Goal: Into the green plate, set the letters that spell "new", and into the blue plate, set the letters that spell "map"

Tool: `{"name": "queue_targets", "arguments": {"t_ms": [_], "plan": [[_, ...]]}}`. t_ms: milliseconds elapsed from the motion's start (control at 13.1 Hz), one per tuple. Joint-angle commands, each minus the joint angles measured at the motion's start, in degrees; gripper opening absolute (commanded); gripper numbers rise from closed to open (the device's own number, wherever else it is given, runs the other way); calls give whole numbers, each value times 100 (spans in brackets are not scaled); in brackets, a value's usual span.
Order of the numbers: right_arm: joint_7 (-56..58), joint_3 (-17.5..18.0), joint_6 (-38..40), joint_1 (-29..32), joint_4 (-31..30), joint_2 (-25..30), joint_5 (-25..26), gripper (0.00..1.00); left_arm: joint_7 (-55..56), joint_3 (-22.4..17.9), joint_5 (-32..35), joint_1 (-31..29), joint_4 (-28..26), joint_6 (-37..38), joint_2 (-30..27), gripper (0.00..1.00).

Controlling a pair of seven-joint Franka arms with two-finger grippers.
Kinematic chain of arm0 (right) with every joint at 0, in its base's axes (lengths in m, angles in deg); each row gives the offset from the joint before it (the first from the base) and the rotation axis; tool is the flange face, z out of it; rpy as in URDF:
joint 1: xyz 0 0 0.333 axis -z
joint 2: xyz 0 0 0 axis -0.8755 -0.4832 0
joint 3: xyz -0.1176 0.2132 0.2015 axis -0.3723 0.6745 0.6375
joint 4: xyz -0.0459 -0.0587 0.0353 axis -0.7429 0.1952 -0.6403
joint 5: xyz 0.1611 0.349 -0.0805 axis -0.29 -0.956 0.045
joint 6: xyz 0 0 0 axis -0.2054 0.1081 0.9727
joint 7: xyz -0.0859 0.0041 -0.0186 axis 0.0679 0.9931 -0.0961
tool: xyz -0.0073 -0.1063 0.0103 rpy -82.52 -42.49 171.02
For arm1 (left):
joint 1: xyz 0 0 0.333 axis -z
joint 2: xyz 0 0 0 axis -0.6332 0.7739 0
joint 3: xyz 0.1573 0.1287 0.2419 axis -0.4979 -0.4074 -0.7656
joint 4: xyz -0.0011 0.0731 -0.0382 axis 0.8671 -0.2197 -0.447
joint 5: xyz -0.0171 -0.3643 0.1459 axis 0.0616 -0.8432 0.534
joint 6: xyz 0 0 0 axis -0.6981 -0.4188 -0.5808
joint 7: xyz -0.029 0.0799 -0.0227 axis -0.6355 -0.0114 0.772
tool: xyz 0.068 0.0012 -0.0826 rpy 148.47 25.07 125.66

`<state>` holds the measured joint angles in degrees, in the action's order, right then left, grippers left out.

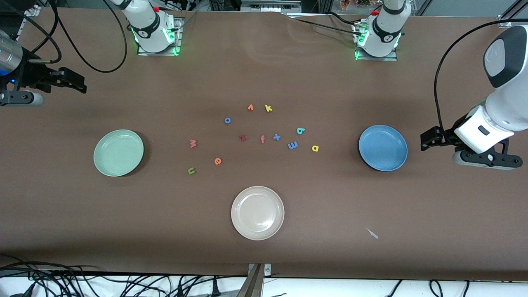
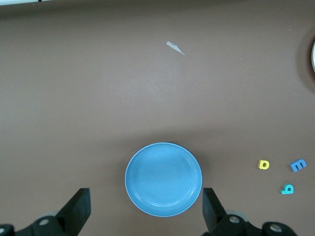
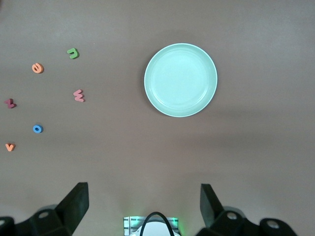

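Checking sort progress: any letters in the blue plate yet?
No. In the left wrist view the blue plate is bare, and the yellow a, blue m and teal p lie on the table beside it.

Twelve foam letters (image 1: 218,161) between green plate (image 1: 119,152) and blue plate (image 1: 383,147)

The brown matte table (image 1: 371,255) is occupied by a round mint-green plate (image 1: 119,152) under the right gripper (image 3: 142,209), a round blue plate (image 1: 383,148) under the left gripper (image 2: 146,211), a cream-white plate (image 1: 258,213) and scattered small foam letters (image 1: 243,138) between them.
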<state>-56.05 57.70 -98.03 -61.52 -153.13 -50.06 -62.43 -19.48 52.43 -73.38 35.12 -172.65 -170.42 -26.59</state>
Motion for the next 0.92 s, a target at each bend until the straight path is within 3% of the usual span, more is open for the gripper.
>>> {"name": "queue_targets", "arguments": {"t_ms": [0,839], "plan": [[44,-8,119,6,130,-51,-71,100,-118,-6,-43,4,141,61,44,100],[35,1,136,6,130,-51,-71,100,-118,-24,-43,13,141,105,44,100]]}}
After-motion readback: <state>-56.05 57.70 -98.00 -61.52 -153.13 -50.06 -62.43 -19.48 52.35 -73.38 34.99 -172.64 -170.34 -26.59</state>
